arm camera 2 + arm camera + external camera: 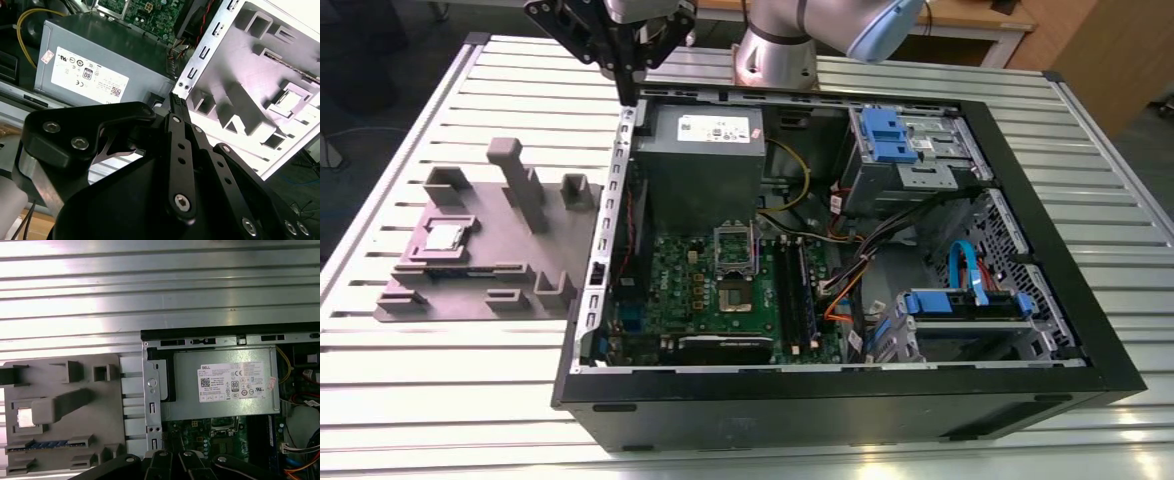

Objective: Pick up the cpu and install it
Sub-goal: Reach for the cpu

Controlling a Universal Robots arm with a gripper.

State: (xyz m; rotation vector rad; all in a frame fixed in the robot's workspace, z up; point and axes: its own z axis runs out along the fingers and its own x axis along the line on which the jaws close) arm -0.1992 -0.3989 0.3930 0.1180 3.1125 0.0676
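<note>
The cpu (pixel 447 237) is a small silver square lying in a recess of the grey holder block (pixel 494 255), at the exterior view's left of the open computer case (pixel 854 250). Both wrist views catch it too, as the bright cpu (pixel 287 100) and cpu (pixel 26 417) in the block. My gripper (pixel 630 95) hangs above the case's back left corner, well away from the chip, its fingers (pixel 176 102) shut together with nothing between them. Inside the case lies the green motherboard (pixel 700 290) with its socket (pixel 736 297).
A grey power supply box (pixel 700 150) with a white label sits below and to one side of the gripper. Blue drive cages (pixel 894 135), cables and a metal case wall (pixel 620 200) crowd the case. Posts (pixel 520 180) rise from the holder block. The slatted metal table (pixel 454 400) surrounds everything.
</note>
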